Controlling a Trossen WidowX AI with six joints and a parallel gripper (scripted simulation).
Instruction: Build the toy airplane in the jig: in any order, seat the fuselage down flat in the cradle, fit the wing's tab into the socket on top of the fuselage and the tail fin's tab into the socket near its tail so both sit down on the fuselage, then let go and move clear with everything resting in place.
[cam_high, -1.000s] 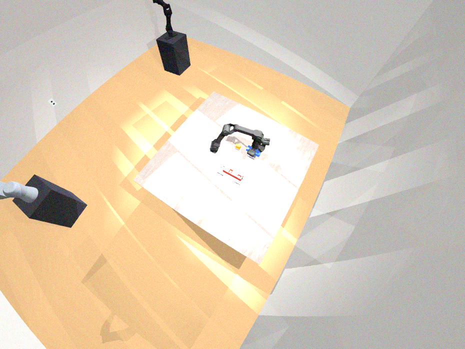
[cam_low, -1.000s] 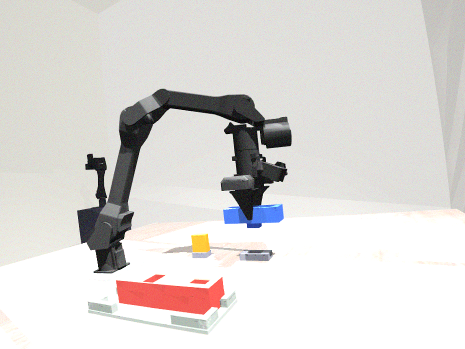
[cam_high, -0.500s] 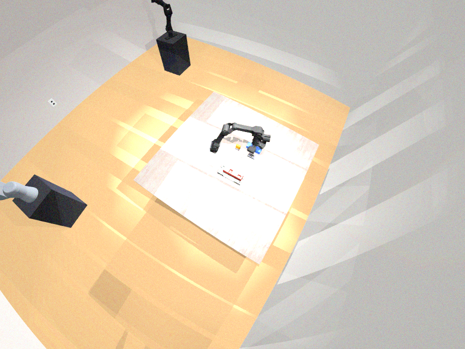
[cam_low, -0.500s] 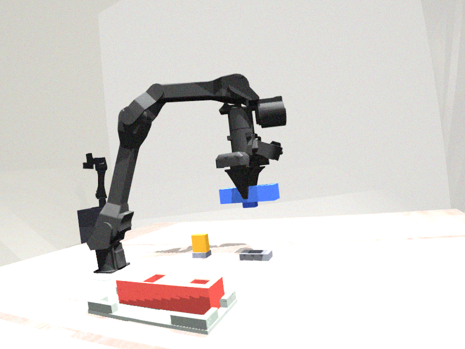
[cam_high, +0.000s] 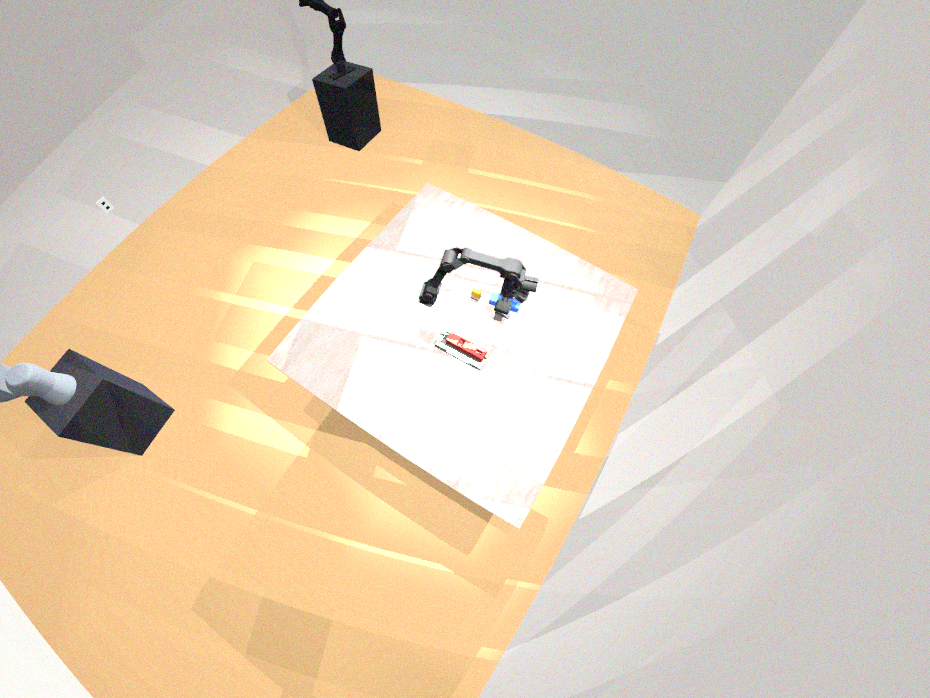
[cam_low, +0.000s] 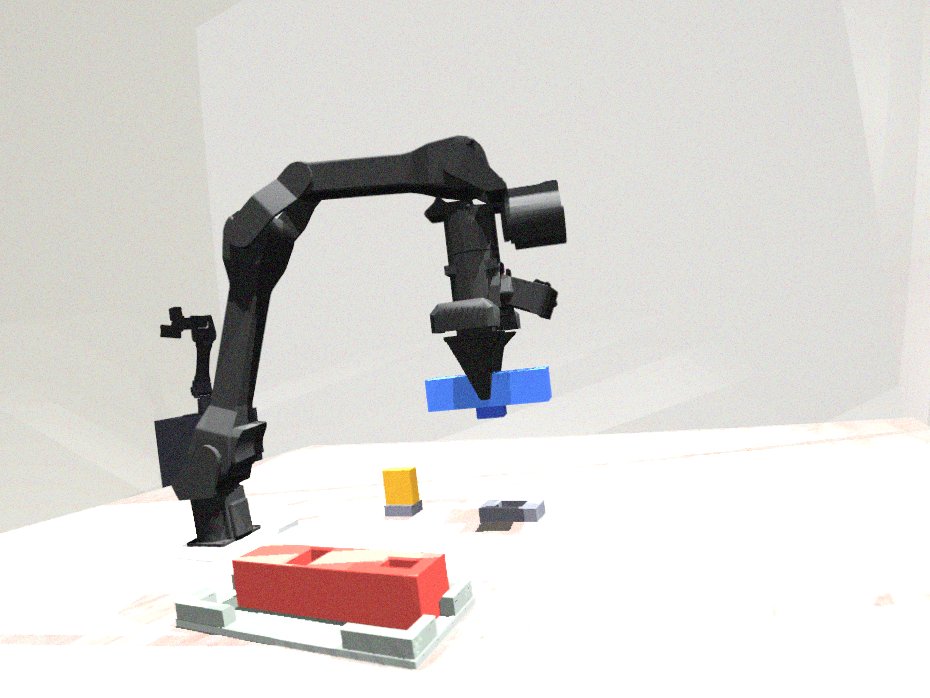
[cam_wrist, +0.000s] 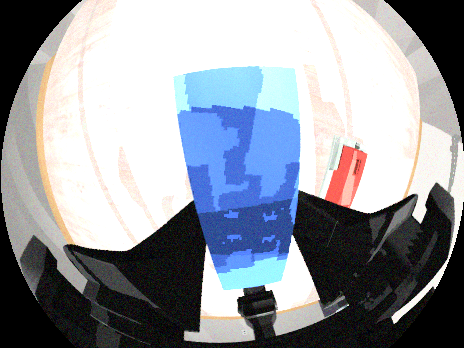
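Observation:
My gripper (cam_low: 485, 392) (cam_wrist: 247, 220) is shut on the blue wing (cam_low: 525, 386) (cam_wrist: 240, 150) and holds it high above the table, roughly level, with its darker tab (cam_low: 491, 412) pointing down. The red fuselage (cam_high: 465, 347) (cam_low: 323, 589) (cam_wrist: 345, 177) sits in the pale grey-green cradle (cam_low: 386, 640) (cam_wrist: 334, 152), with two sockets open on top. The wing is behind the fuselage in the exterior view. The orange tail fin (cam_high: 476, 293) (cam_low: 400, 486) stands upright in a small grey holder (cam_low: 403, 509). The wing's tab is hidden in the wrist view.
A grey holder (cam_low: 510, 511) with an open slot stands on the table (cam_high: 443, 420) below the wing, right of the tail fin in the exterior view. Another black arm on a dark pedestal (cam_high: 347, 108) and a pale arm on a dark pedestal (cam_high: 112, 409) stand away from the table.

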